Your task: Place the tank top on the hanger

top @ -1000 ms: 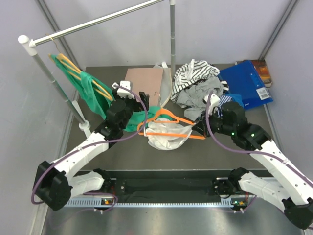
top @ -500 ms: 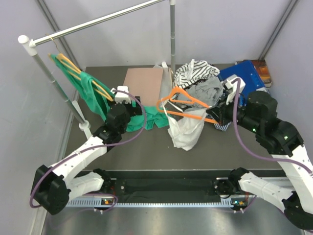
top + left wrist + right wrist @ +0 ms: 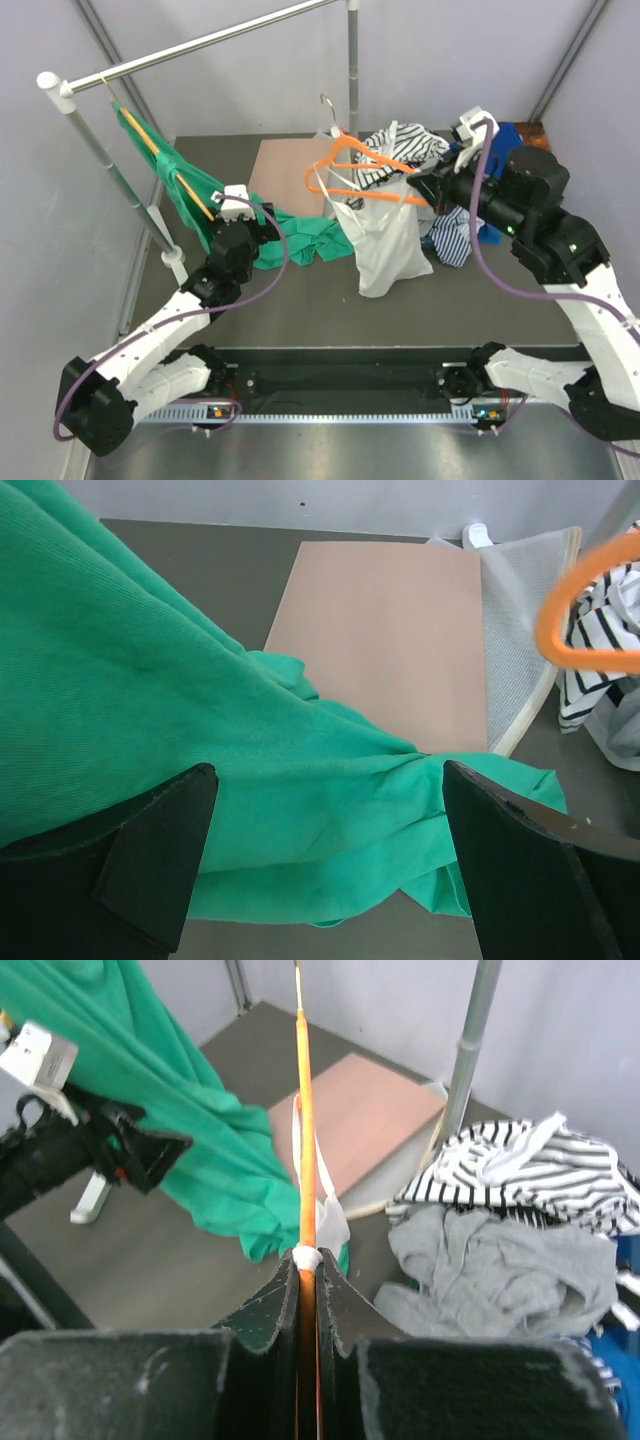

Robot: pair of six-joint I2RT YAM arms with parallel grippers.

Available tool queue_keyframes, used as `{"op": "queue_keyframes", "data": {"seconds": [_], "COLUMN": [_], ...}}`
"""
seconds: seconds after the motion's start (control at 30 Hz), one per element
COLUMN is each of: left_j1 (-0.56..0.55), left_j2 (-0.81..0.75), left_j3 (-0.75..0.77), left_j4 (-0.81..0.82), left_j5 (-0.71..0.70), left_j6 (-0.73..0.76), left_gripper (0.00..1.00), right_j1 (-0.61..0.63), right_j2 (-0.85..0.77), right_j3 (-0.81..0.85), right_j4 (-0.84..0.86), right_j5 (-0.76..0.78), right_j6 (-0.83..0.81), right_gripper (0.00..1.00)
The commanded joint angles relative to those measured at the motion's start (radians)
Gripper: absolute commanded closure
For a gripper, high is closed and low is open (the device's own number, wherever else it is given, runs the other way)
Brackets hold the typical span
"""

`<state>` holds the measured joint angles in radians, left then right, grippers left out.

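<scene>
Your right tool (image 3: 308, 1260) pinches the orange hanger (image 3: 360, 170), the white tank top (image 3: 385, 245) hanging from it; your left tool (image 3: 328, 770) is spread, facing the green garment (image 3: 150, 710).

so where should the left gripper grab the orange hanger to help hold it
Probably the hanger's bare left corner, coming in from the left. The right gripper is shut on the right end, the tank top hangs under the middle, and that corner juts free toward the open left gripper.

Green garment (image 3: 195, 200) hangs off rail (image 3: 200, 45) onto table (image 3: 300, 300); striped shirt (image 3: 410, 145) heaped near blue box (image 3: 506, 134), possibly folder.
</scene>
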<state>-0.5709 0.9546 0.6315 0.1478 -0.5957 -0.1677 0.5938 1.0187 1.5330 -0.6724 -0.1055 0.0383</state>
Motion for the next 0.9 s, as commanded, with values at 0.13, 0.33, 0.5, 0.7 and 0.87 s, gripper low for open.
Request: {"op": "queue_keyframes", "data": {"seconds": [0.13, 0.33, 0.5, 0.7, 0.87], "left_j1": [-0.001, -0.003, -0.004, -0.003, -0.003], "left_j2": [-0.073, -0.106, -0.116, -0.108, -0.100], "left_j3": [-0.001, 0.014, 0.019, 0.020, 0.028], "left_j4": [-0.066, -0.112, -0.119, -0.116, -0.114], "left_j5": [0.082, 0.163, 0.181, 0.223, 0.293], "left_j6": [-0.055, -0.058, -0.059, -0.059, -0.058], "left_gripper": [0.01, 0.01, 0.01, 0.01, 0.01], "right_j1": [0.119, 0.216, 0.261, 0.302, 0.319], "right_j2": [0.112, 0.207, 0.293, 0.369, 0.467], "right_j3": [0.133, 0.196, 0.254, 0.311, 0.378], "right_j4": [0.368, 0.554, 0.692, 0.783, 0.812], "right_j5": [0.101, 0.156, 0.142, 0.110, 0.052], "right_j6": [-0.100, -0.147, -0.146, -0.126, -0.104], "right_gripper": [1.00, 1.00, 1.00, 1.00, 1.00]}}
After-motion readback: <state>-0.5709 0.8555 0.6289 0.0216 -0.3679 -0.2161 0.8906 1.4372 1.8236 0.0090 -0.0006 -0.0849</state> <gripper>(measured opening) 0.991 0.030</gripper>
